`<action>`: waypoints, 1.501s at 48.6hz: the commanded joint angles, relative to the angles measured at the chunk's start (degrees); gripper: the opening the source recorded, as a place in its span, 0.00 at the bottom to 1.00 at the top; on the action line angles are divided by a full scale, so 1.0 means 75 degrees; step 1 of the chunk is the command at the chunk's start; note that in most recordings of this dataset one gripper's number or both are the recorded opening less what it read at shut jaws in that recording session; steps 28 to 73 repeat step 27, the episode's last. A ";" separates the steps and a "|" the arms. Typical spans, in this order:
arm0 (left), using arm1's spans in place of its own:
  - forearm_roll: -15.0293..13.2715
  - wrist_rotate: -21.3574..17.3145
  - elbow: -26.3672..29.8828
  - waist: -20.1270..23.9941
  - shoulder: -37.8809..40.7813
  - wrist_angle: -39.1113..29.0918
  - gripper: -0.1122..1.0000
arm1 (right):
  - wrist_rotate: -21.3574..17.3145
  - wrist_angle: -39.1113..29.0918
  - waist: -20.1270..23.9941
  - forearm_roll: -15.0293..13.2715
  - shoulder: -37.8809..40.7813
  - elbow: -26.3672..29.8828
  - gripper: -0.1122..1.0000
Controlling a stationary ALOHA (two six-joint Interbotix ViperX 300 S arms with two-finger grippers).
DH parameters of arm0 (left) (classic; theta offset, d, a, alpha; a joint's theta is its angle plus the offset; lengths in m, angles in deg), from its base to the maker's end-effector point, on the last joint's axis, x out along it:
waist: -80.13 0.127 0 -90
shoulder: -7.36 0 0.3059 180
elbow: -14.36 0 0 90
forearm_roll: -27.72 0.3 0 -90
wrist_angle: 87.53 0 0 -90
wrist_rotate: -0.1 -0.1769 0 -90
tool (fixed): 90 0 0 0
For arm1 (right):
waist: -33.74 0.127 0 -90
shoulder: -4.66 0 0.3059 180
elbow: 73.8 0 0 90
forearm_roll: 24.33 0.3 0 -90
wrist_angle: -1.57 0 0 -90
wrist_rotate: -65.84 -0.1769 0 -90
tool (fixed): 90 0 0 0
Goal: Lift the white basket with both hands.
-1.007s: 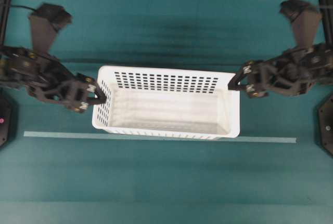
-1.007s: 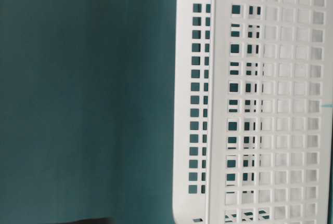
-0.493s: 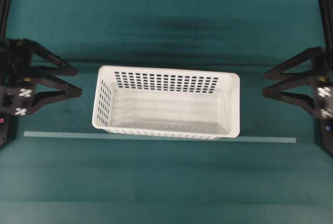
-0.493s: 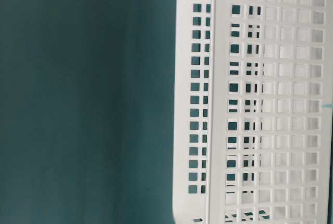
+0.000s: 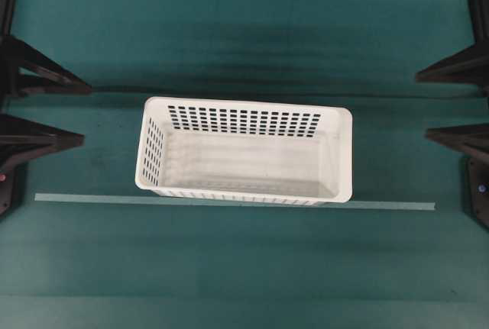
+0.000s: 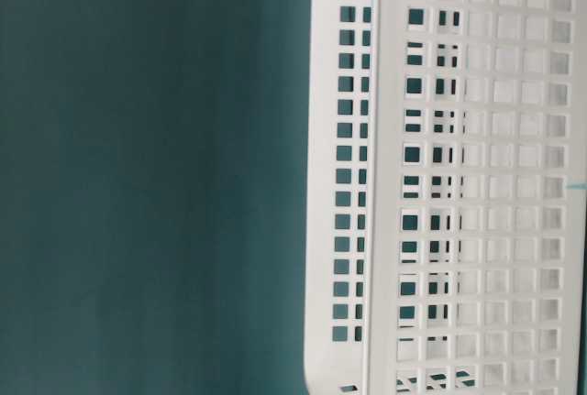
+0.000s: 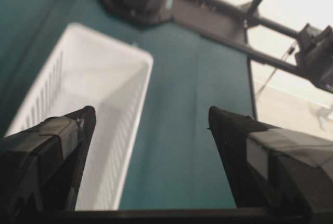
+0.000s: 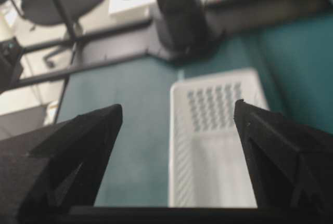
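At the middle of the teal table, the white basket sits upright and empty, its near long side just behind a pale strip running across the surface. Both grippers stand well apart from it: the left gripper at the table's left edge and the right gripper at the right edge, each with its jaws spread wide and holding nothing. Both wrist views look between splayed fingers toward the basket's short ends. By these views the lift is not under way; the step in hand appears to be the retreat, with each arm drawing up and away from its own short end after letting go of the basket.
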 commanded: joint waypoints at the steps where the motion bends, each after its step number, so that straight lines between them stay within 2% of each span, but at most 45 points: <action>1: 0.0023 -0.0211 0.0082 -0.0035 -0.0105 0.0211 0.92 | 0.0176 0.0199 0.0000 0.0000 -0.0199 0.0094 0.95; 15: 0.0023 -0.0316 0.0012 -0.0035 -0.0469 0.0281 0.92 | -0.0059 -0.0305 0.0000 0.0059 -0.0750 -0.0164 0.95; 73: 0.0012 -0.0316 -0.0012 -0.0035 -0.0469 0.0281 0.92 | -0.0082 -0.0305 0.0000 0.0059 -0.0762 -0.0258 0.95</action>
